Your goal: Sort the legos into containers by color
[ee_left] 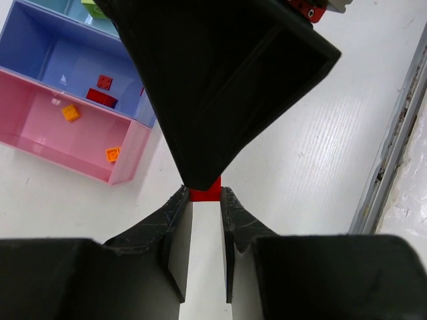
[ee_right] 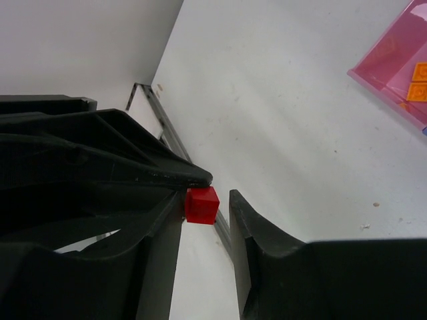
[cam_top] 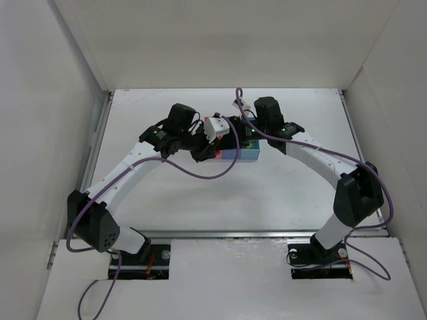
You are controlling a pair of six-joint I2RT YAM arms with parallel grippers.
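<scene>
Left wrist: left gripper [ee_left: 204,197] clamps red lego [ee_left: 205,191]; right gripper [ee_right: 207,200], part-open, straddles it; both arms reach inward near containers [cam_top: 245,155].

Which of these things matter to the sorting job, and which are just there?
Job: red brick in the left tool; right tool; three-bin tray; orange bricks in its pink bin; red bricks in the blue bin.
Just there: purple cables; metal rail; white table.

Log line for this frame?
phase: handover | left gripper: shut on red brick | right gripper: open around it, gap one side
</scene>
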